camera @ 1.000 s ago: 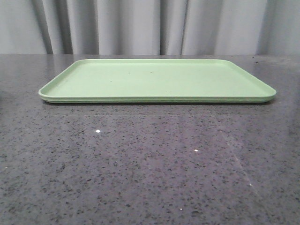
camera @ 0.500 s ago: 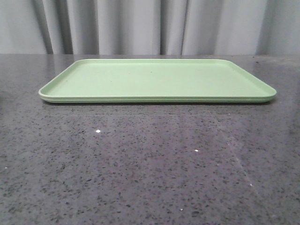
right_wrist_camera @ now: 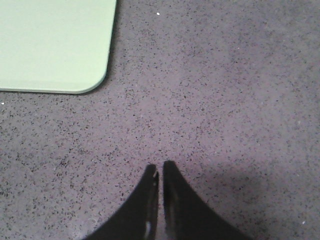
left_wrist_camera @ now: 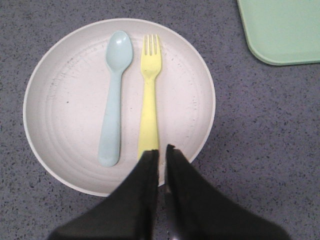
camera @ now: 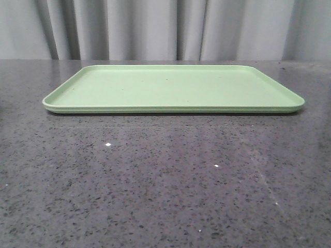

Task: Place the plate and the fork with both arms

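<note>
Dark speckled stone bench [camera: 165, 181] carries a rectangular light-green plastic tray [camera: 173, 88], lying flat. Left wrist view: round cream-white shallow plate [left_wrist_camera: 65, 100] on bench near a tray corner, apart from it. Inside plate, small yellow plastic fork [left_wrist_camera: 149, 95] and pale blue plastic spoon [left_wrist_camera: 113, 95] lie side by side, not touching. Left end effector [left_wrist_camera: 159, 151] pressed together, hovering over fork handle end. Right end effector [right_wrist_camera: 160, 169] pressed together, over bare bench near tray corner.

You're at a staged test bench: speckled dark stone desk [camera: 155, 181], grey curtain backdrop [camera: 155, 28], green tray [camera: 173, 88].
</note>
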Controlling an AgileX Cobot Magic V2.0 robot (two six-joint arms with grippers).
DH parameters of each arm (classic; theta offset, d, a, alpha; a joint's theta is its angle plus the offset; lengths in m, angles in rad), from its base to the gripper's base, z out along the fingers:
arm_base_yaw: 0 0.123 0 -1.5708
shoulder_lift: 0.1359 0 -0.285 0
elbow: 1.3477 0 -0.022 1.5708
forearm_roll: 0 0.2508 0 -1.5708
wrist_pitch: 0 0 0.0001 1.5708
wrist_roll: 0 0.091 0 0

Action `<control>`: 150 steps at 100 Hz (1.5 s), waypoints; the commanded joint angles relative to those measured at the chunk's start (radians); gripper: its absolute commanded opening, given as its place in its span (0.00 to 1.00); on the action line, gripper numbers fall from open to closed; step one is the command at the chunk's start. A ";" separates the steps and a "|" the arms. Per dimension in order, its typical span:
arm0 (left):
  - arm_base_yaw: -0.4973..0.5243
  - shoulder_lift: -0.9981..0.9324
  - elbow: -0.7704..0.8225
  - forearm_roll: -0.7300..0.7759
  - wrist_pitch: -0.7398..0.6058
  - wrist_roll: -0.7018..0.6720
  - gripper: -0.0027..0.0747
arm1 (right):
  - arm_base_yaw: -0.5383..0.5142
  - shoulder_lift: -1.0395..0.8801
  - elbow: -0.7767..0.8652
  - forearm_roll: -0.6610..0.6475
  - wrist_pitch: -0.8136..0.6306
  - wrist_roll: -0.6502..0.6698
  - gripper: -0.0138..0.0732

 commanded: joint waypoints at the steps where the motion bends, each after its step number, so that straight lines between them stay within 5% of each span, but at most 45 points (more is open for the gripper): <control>1: 0.002 0.000 -0.035 -0.002 -0.047 0.015 0.33 | -0.001 0.007 -0.034 0.000 -0.057 -0.002 0.43; 14: 0.002 0.000 -0.035 -0.002 -0.049 0.015 0.74 | -0.001 0.007 -0.034 0.000 -0.057 -0.002 0.63; 22: 0.002 0.000 -0.035 -0.002 -0.061 0.015 0.84 | -0.001 0.007 -0.034 0.000 -0.061 -0.002 0.64; 82: 0.010 0.062 -0.036 0.129 -0.202 0.013 0.83 | -0.001 0.007 -0.034 0.000 -0.082 -0.002 0.64; 150: 0.407 0.283 -0.036 0.019 -0.332 0.015 0.83 | -0.001 0.007 -0.034 0.000 -0.087 -0.002 0.64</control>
